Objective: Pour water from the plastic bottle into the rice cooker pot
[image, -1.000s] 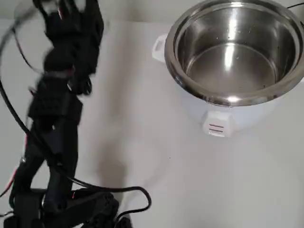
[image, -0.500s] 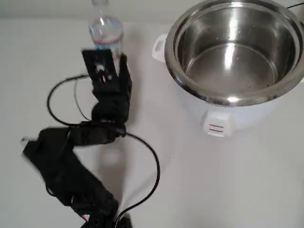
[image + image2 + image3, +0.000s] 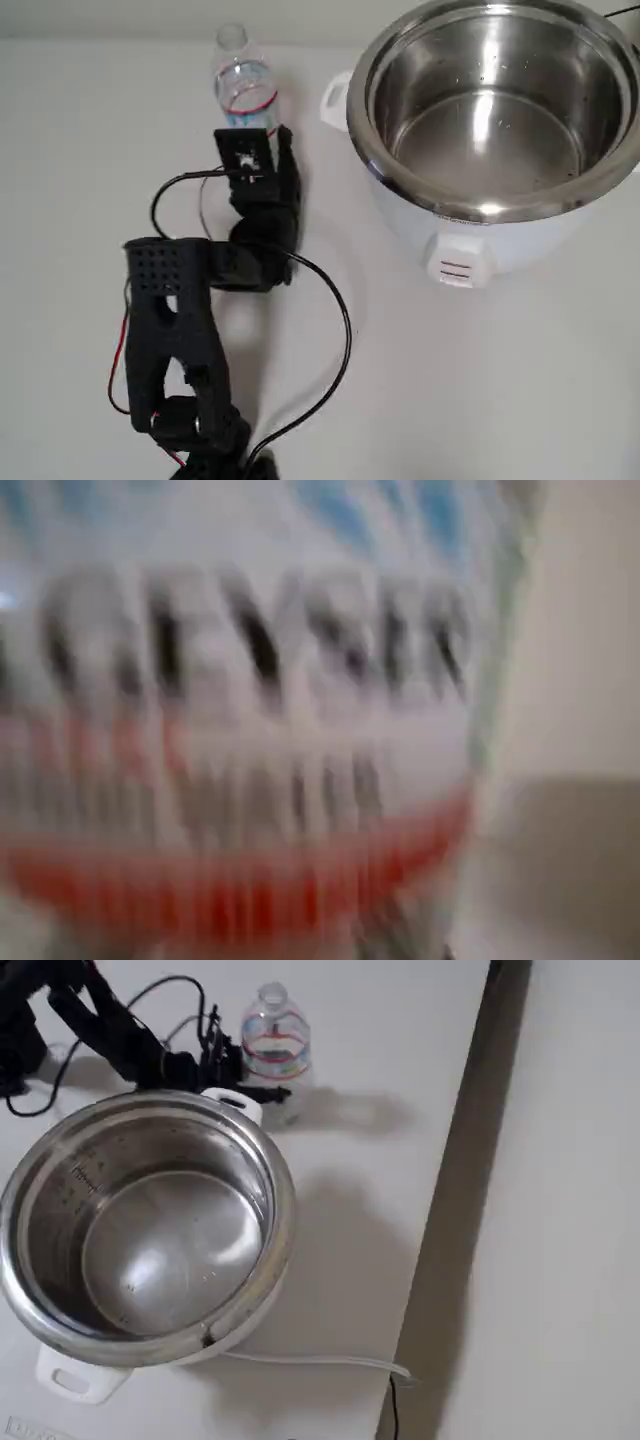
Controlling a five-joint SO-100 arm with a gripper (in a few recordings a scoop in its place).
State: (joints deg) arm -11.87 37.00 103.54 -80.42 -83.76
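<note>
The plastic bottle (image 3: pixel 243 85) stands upright and capless on the white table, left of the rice cooker pot (image 3: pixel 480 60) in the overhead view. Its white label with red and blue edges (image 3: pixel 250 710) shows blurred and very close in the wrist view. My black gripper (image 3: pixel 258 128) is at the bottle's lower part, open, with one finger (image 3: pixel 268 1092) lying along the bottle's side (image 3: pixel 275 1045). The shiny steel pot (image 3: pixel 282 1200) sits in its white cooker body (image 3: pixel 460 250). Water is barely visible in the bottle.
My black arm (image 3: pixel 170 300) stretches from the near table edge toward the bottle, trailing a looping black cable (image 3: pixel 340 330). A cooker side handle (image 3: pixel 335 98) juts toward the bottle. A white cord (image 3: pixel 320 1362) runs off the cooker toward the table's dark edge (image 3: pixel 460 1180).
The arm swung down from the left and drew back. The gripper moved right and closer, up to the bottle's lower part. The bottle moved right and nearer; the cooker kept its place.
</note>
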